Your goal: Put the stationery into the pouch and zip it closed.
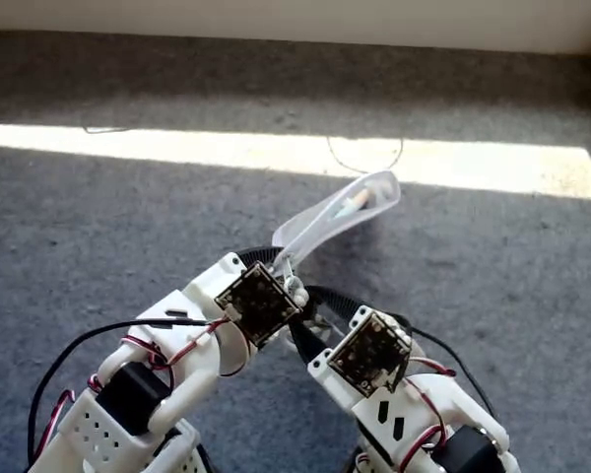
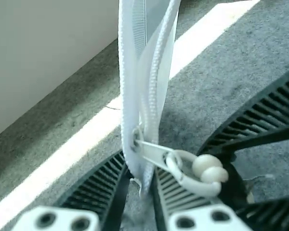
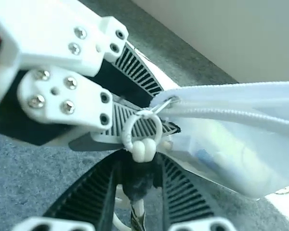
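Zipping step, I'd judge: L gripper (image 2: 140, 179), clamped on the pouch (image 1: 335, 212) end, had to hold firm w/o slipping, while R gripper (image 3: 135, 175), pinched on the pull cord (image 3: 140, 127) just behind its bead (image 3: 143, 150), would draw the slider (image 2: 136, 139) straight along the teeth (image 2: 156, 72), away from L's fingers. A sideways tug could jam it. Both arms reached fwd and met tip to tip, the pouch jutting out beyond the fingertips w/ stationery (image 1: 360, 202) inside.

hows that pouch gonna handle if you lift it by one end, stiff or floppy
Probably floppy: the pouch is thin see-through film, bowed along its length. Likely light, since the left gripper holds it out by one end. Its zipper tape may stiffen that edge a little.
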### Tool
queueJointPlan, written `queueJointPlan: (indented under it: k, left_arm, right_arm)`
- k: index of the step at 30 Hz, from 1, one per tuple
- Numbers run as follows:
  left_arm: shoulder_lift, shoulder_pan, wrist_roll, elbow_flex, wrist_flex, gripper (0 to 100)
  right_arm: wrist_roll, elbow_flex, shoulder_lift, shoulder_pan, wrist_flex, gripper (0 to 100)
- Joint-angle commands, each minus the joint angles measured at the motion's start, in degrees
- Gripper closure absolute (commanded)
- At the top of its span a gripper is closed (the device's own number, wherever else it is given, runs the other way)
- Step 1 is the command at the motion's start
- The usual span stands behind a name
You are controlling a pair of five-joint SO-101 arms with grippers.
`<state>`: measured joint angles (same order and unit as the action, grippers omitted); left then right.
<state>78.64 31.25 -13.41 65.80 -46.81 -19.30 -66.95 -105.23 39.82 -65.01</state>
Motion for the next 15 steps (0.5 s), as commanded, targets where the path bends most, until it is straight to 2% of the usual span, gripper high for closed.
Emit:
queueJointPlan:
  k: [1,6,15]
  left_arm:
    - [1.36,-0.75,0.53,-0.92,0.70,99]
    - [1.36,-0.75,0.53,-0.84,0.70,99]
    - [1.80,-0.75,0.44,0.04,0.88,99]
  right_arm:
    - [0.53,1.80,-0.13,-5.14,3.65,99.1]
    - [6.42,5.14,-0.13,-11.38,7.69,99.1]
    - [11.96,6.37,-0.13,-11.56,13.23,99.1]
